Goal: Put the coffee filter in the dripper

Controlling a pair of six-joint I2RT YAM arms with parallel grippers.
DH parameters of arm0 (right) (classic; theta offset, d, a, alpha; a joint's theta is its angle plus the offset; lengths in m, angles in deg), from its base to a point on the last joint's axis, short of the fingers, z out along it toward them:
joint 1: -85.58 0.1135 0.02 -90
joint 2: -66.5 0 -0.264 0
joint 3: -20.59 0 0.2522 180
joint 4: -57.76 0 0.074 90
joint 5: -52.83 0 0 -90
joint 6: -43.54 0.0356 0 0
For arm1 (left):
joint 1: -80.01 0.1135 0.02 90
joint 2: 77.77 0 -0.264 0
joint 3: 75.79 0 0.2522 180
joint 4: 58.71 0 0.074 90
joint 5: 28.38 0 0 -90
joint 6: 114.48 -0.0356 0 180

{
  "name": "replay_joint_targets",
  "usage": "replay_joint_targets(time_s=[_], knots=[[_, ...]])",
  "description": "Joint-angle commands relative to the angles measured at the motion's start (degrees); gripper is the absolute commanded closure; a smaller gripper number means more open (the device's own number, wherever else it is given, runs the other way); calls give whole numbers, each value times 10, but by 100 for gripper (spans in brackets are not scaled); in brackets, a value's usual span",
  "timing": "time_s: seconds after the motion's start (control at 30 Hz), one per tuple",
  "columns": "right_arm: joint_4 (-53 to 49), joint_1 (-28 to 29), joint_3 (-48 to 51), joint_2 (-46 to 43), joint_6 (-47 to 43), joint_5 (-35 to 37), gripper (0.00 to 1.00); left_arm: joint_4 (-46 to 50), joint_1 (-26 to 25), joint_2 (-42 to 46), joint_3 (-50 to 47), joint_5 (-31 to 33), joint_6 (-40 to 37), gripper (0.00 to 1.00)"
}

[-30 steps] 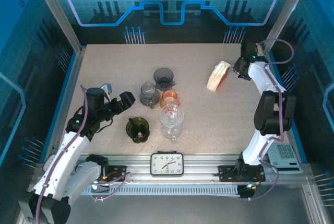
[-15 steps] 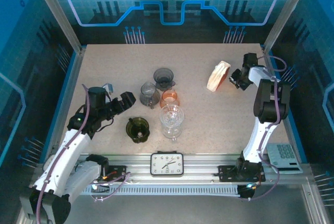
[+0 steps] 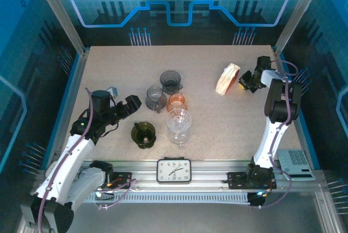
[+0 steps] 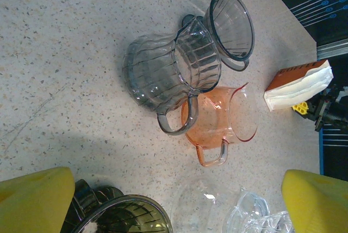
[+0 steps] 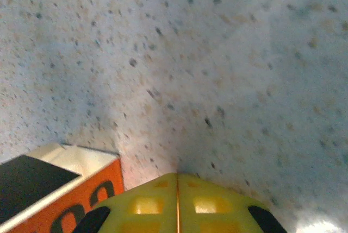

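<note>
Tabletop (image 3: 109, 64): right gripper (image 3: 246, 81) has closed beside filter box (image 3: 228, 79); left gripper (image 3: 130, 105) gapes; both empty.

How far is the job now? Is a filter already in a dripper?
Done: nothing yet; the orange carafe and the grey dripper look empty. In hand: the right gripper sits beside the filter box, fingers shut with nothing between them; the left gripper is open near the drippers. Left: take one filter, carry it over, seat it in a dripper.
</note>
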Motion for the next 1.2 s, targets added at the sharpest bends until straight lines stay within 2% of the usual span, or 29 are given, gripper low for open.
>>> replay_joint_targets(time_s=[0.0, 0.23, 0.47, 0.8, 0.97, 1.17], knots=[[9, -2, -30, 45, -4, -48, 91, -5, 1, -1, 8, -4, 14, 1], [16, 3, -77, 84, -6, -102, 91, -13, 1, -9, 3, -4, 22, 1], [32, 14, -100, 91, 7, -128, 90, -22, 1, -20, -3, -6, 29, 1], [15, 13, -106, 84, 4, -99, 88, -24, 1, -23, -4, -8, 29, 1], [28, 1, -53, 5, 7, -29, 79, -23, 1, -20, -3, -7, 28, 1], [29, 3, -7, -113, -9, 30, 57, -34, 1, -12, -9, -10, 27, 1]])
